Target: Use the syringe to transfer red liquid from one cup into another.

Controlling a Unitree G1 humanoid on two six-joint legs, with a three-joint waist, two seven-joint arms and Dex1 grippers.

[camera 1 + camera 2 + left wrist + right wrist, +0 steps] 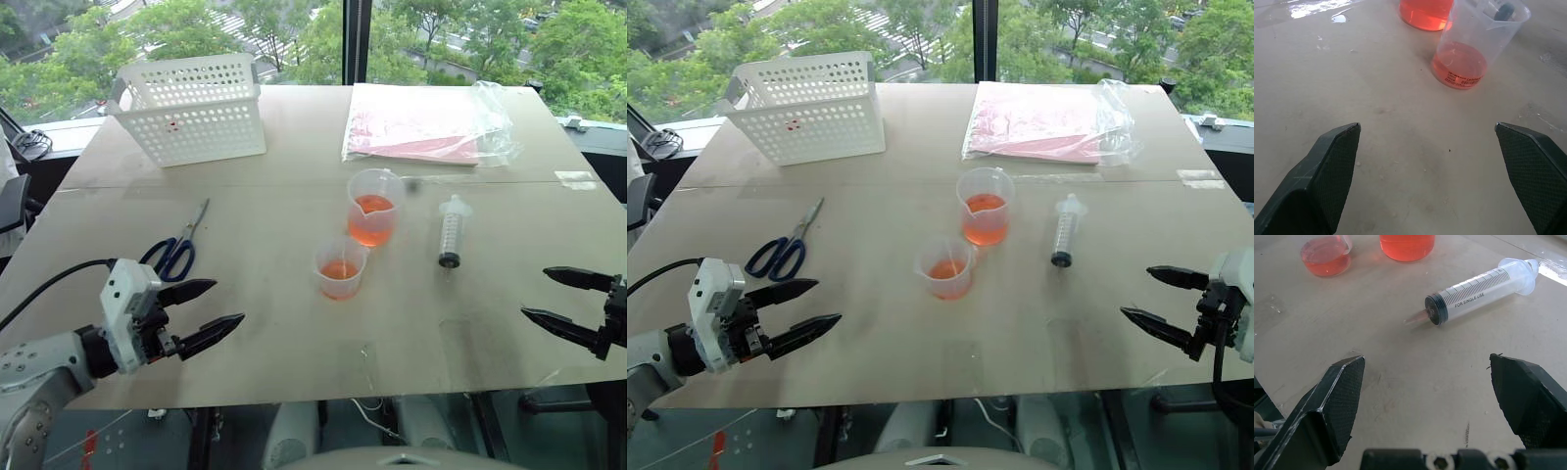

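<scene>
The table spreads before me, with a white basket far left and a plastic bag far right. Mid-table stands the spouted cup of red liquid; the smaller cup sits just near-left of it, some red already inside. The syringe lies flat right of both. My left gripper and right gripper hover near, fingers wide, holding nothing. I judge the pickup isn't begun; next my right reaches for the barrel.
</scene>
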